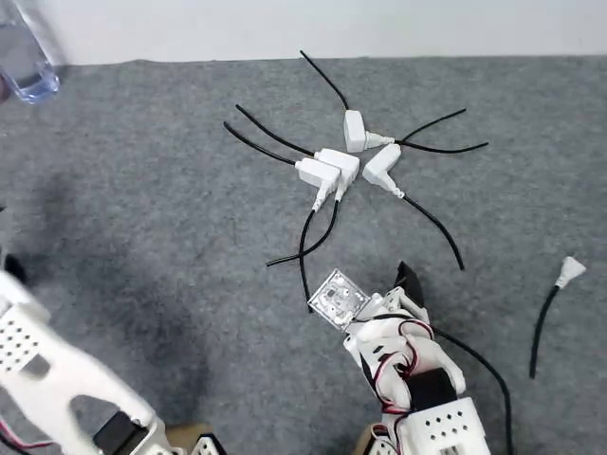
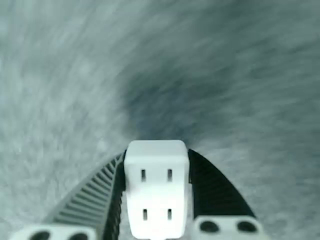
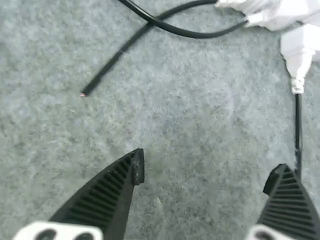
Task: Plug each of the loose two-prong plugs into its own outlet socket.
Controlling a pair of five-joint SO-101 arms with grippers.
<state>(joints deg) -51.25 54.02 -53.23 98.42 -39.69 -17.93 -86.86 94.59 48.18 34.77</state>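
My left gripper (image 2: 156,200) is shut on a white outlet block (image 2: 156,185) whose two pairs of slots face the camera, held above grey carpet. In the high view the left arm (image 1: 57,379) sits at the lower left. Several white plugs and sockets with black cords lie together at the table's middle back: one (image 1: 354,131), two side by side (image 1: 327,169), and one (image 1: 382,166). My right gripper (image 1: 372,287) (image 3: 207,172) stands open just in front of that group, nothing between its fingers. A white plug (image 3: 299,50) and a black cord (image 3: 175,31) lie beyond its tips.
A loose white plug (image 1: 569,272) on a short black cord lies alone at the far right. A clear plastic container (image 1: 24,57) stands at the back left corner. Grey carpet (image 1: 142,209) covers the table, with open room on the left side.
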